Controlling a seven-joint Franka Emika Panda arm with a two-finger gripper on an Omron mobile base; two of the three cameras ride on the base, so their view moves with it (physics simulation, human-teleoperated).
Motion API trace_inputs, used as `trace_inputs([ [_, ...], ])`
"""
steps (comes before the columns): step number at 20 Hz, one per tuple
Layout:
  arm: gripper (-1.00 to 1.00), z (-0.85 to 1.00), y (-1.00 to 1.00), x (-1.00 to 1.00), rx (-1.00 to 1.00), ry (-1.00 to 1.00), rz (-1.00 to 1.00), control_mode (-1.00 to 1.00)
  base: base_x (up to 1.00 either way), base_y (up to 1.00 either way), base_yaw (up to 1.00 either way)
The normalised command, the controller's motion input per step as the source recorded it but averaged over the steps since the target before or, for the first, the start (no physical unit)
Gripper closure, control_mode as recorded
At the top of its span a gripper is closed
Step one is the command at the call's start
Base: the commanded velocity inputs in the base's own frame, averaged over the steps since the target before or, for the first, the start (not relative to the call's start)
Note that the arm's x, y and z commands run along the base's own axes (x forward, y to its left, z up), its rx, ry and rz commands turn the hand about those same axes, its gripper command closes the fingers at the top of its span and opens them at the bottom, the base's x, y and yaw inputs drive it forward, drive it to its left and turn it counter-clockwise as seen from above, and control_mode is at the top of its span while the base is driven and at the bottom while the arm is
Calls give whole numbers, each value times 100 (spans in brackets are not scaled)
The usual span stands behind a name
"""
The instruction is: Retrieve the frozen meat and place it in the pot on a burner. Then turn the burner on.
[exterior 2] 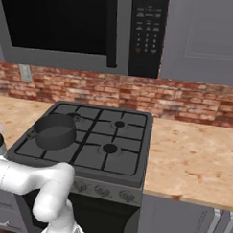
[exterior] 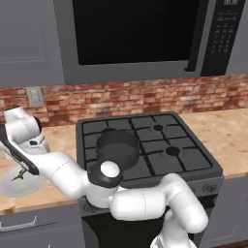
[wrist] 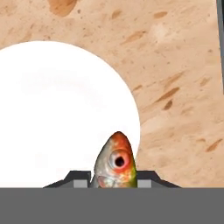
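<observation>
The frozen meat (wrist: pixel 116 161), a small fish with a grey-green head tinged orange, pokes up between my dark fingertips (wrist: pixel 78 180) in the hand view. My gripper (wrist: pixel 114 181) is shut on it, just above the round white plate (wrist: pixel 57 113). In the left base view the gripper (exterior: pixel 24 170) hangs over the plate (exterior: pixel 10 188) on the counter left of the stove, with the fish's tail (exterior: pixel 20 176) dangling below it. The dark grey pot (exterior: pixel 117 147) stands on the stove's front left burner, also seen as the pot (exterior 2: pixel 54 130) in the right base view; it looks empty.
The black stove (exterior: pixel 160 145) has other bare burners and a row of knobs (exterior 2: pixel 103 190) on its front. A microwave (exterior: pixel 135 34) hangs above it. Tan counter (exterior 2: pixel 193 155) extends to the right, with a brick wall behind.
</observation>
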Motion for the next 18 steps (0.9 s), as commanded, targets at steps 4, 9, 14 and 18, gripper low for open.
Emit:
trace_inputs([
  [4, 100, 4, -100, -75, 0, -34, -3, -100, 0, 0, 0],
  [9, 100, 19, -100, -76, 0, -43, 0, -100, 0, 0, 0],
  [14, 100, 52, -100, -50, 2, -35, 0, -100, 0, 0, 0],
  [18, 100, 86, -100, -8, 17, -13, -11, -100, 0, 0, 0],
])
